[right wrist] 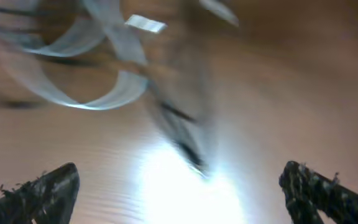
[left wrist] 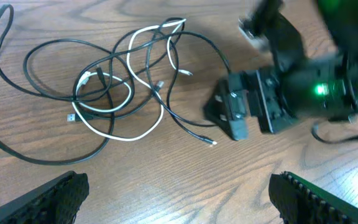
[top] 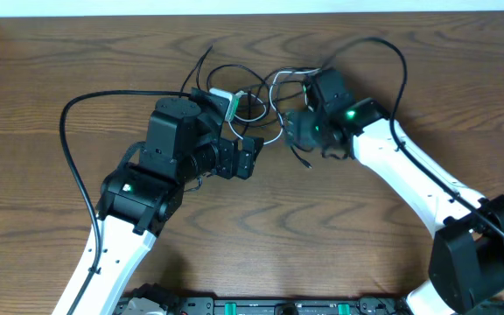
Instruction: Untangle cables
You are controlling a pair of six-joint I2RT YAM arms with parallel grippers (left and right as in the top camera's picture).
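A loose tangle of thin black cables (top: 254, 94) and one white cable (top: 280, 79) lies at the back middle of the wooden table. In the left wrist view the black strands (left wrist: 192, 128) and white loops (left wrist: 112, 137) spread ahead, with small plug ends. My left gripper (top: 252, 157) is open and empty, just in front of the tangle (left wrist: 179, 199). My right gripper (top: 297, 131) is open and empty, low at the tangle's right edge, and shows in the left wrist view (left wrist: 235, 115). The right wrist view is blurred: white loops (right wrist: 73, 93), a black cable end (right wrist: 188, 149), open fingers (right wrist: 179, 190).
Thicker black arm wires arc over the table at the left (top: 66, 131) and right (top: 402, 61). The table's back edge (top: 252, 14) runs close behind the tangle. The wood surface (top: 322, 236) lies in front of the grippers.
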